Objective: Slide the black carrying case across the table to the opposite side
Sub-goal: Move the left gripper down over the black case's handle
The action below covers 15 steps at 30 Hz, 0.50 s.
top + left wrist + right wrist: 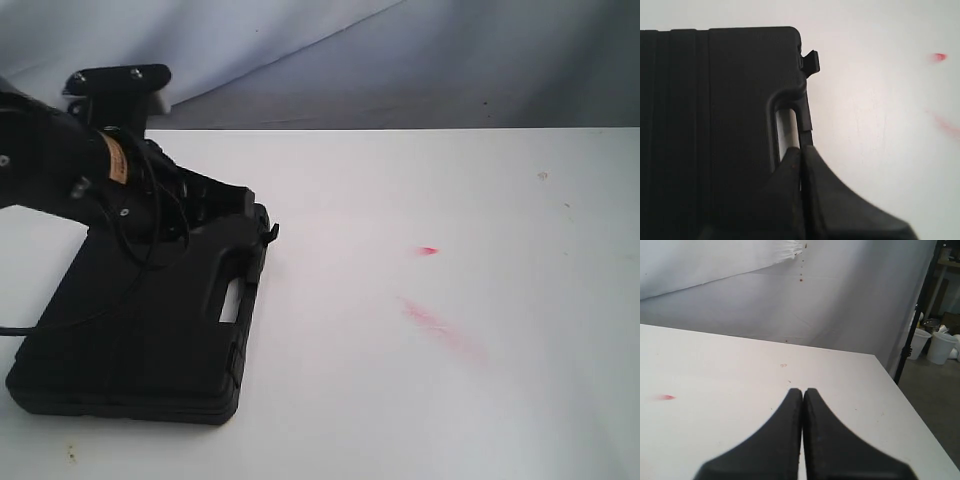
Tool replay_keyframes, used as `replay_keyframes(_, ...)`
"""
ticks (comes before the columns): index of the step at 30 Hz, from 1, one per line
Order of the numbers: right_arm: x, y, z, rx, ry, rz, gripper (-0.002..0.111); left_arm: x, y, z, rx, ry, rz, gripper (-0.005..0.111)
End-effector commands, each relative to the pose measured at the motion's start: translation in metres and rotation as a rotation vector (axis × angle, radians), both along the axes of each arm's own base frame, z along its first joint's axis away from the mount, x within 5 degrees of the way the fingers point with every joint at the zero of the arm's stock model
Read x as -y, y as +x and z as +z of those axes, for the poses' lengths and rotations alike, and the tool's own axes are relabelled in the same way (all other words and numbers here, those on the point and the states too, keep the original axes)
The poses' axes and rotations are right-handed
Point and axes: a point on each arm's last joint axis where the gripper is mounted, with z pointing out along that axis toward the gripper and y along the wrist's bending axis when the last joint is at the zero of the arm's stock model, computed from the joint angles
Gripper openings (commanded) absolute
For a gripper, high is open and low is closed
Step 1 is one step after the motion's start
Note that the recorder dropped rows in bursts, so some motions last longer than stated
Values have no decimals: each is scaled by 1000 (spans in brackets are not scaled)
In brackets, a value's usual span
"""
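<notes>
The case [150, 330] lies flat at the left end of the counter [450, 420], so the slide looks barely begun. The left pincer [801, 152], pressed together, has its tips well above the case, pinching nothing. Nearly the whole span, past the red smears [440, 325], seems left to cross. The right pincer [803, 392], also pressed together, hovers over bare counter.

Makeshift lab or studio; white table [450, 420], draped backdrop sheet [850, 300], black stand pole [916, 315], white buckets [945, 347]
</notes>
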Motion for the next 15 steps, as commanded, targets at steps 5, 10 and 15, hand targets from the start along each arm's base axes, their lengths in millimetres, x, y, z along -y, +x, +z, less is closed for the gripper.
replay_keyframes(5, 0, 0, -1, 1, 9, -6, 0, 15, 17, -30, -29, 22, -14, 0)
replay_keyframes(10, 0, 0, -1, 1, 9, -6, 0, 17, 27, -42, -166, 153, 3, 0)
replay_keyframes(15, 0, 0, -1, 1, 9, -6, 0, 27, 36, -49, -226, 154, 15, 0)
